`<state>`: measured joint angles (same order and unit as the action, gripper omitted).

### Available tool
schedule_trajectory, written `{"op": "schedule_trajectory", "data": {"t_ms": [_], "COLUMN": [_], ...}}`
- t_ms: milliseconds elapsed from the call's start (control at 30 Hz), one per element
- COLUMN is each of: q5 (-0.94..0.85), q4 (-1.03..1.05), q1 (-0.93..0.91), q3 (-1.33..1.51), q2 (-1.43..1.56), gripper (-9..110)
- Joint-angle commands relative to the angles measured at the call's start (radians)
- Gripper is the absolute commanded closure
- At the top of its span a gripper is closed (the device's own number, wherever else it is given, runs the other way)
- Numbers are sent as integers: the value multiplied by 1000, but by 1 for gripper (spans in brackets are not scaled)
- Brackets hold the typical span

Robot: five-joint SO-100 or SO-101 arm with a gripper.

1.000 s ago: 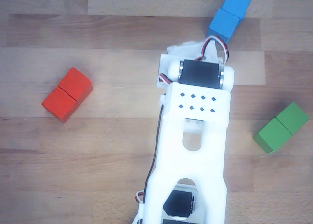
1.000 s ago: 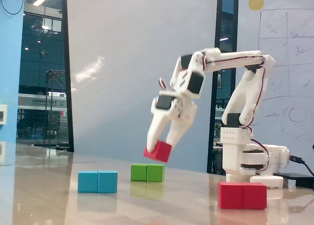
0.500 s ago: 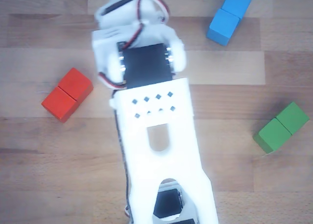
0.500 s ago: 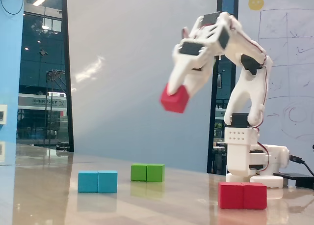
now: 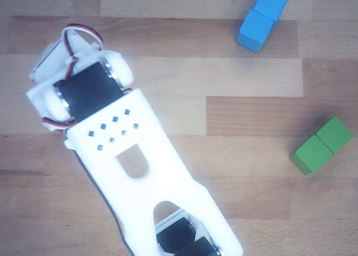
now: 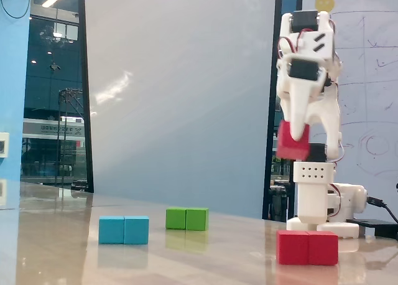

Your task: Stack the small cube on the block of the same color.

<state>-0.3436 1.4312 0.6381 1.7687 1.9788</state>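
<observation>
In the fixed view the small red cube (image 6: 291,144) hangs high in the air, held by my gripper (image 6: 295,135), whose fingers point down and are shut on it. The red two-cube block (image 6: 308,247) lies on the table straight below, well apart from the cube. In the other view, from above, the white arm (image 5: 134,161) covers the left half of the table and hides the red block, the cube and the gripper's fingers.
A blue oblong block (image 5: 261,19) (image 6: 124,229) lies at the top right of the other view and a green one (image 5: 322,145) (image 6: 186,218) at its right edge. The arm's base (image 6: 323,204) stands behind the red block.
The arm has swung with the red cube from over the table's middle to above the red block; from above it swept left and now covers that block.
</observation>
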Motion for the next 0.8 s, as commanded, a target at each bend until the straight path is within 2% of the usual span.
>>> {"op": "schedule_trajectory", "data": {"t_ms": [0, 767], "q5": [12, 12], "q4": [6, -49], "q1": [37, 41], "q3": [-110, -112], "q2": [-38, -295], "gripper": [92, 92]}}
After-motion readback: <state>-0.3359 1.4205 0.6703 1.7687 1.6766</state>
